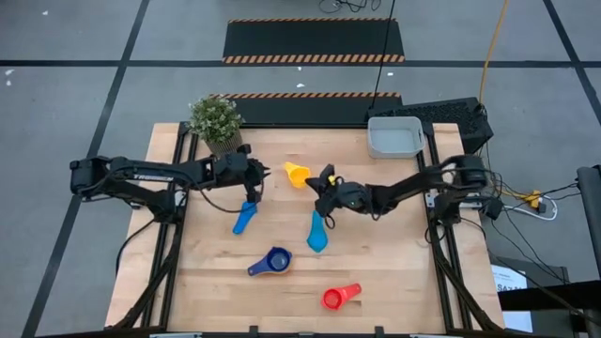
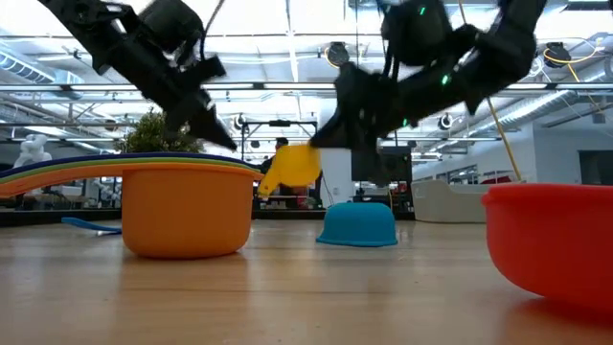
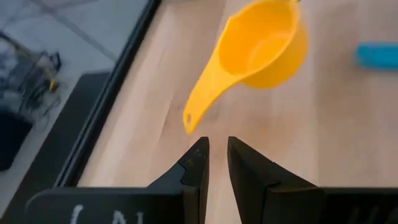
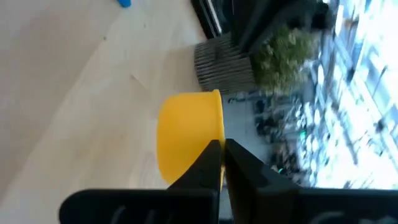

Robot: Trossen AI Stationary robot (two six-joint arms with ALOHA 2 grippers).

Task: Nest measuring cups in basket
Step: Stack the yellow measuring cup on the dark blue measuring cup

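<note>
Yellow cup: lifted off the table, pinched at its rim, handle pointing toward the left gripper.
Right gripper: fingers clamped on the yellow cup's rim.
Left gripper: narrow gap, empty, just short of the handle tip.
Basket: far right corner, well apart.

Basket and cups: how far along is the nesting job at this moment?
Some cups are nested, but the basket appears empty. In hand: the right gripper is shut on the rim of the yellow cup, lifted off the table in the low view. The left gripper hangs nearby holding nothing, its fingers nearly together. Left: two light blue cups, the nested stack with the dark blue cup on top and the red cup, all on the table.
</note>
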